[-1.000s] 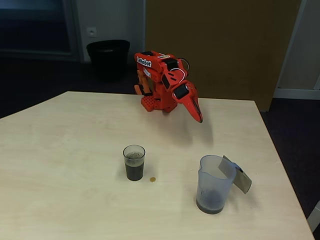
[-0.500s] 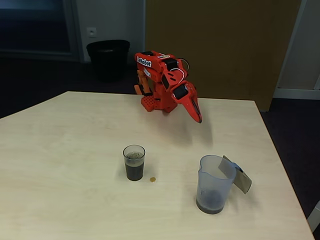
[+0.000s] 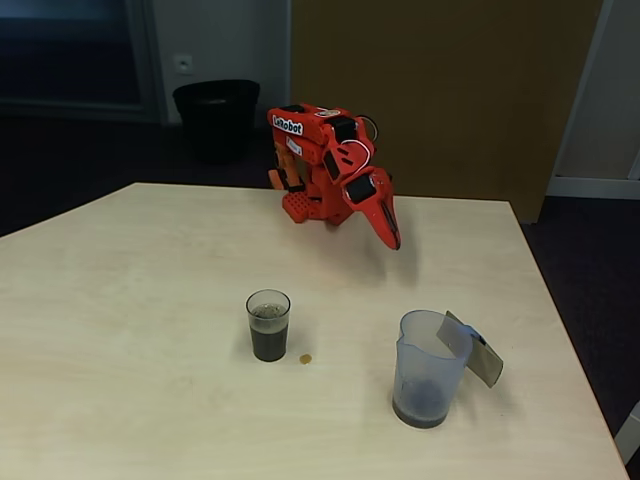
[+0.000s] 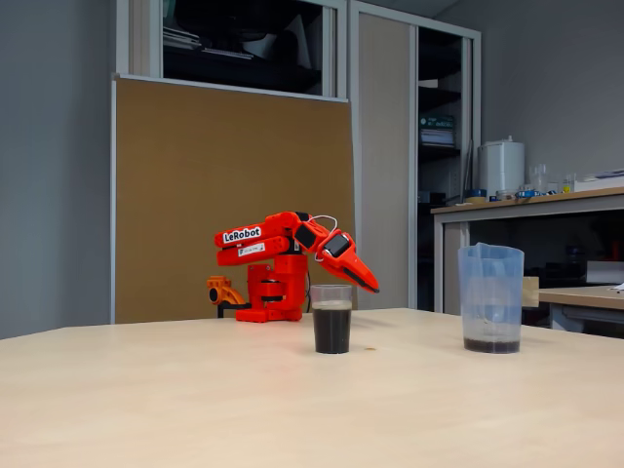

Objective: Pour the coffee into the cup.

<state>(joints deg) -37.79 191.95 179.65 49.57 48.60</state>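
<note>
moved: my pincer is creeping down and back toward my base compared with a second ago; small shift, tip drifting left in the fixed view from above. Cup, jug and the drip are sitting where they were.
pincer state: clenched as far as I can judge, holding nothing, hanging in the air above the far part of the worktop.
cup: the cup is standing upright near mid-worktop, coffee filling most of it, a foam line near the top; the side-on fixed view is showing the same level.
jug: the jug is standing upright to the right of the cup in the fixed view from above, well apart from it, handle tab pointing right and away from me. Just a thin dark layer is sitting in its bottom.
drip: a small brown spot is lying on the worktop just beside the cup's right foot.
key relation: both vessels are lying toward the camera from my pincer. The jug is almost straight ahead of the tip, the cup off to the left, both well apart from me.
status: I'm judging the pour as done; I'm folding home.
risk: none to the vessels while I'm keeping clear.
</note>
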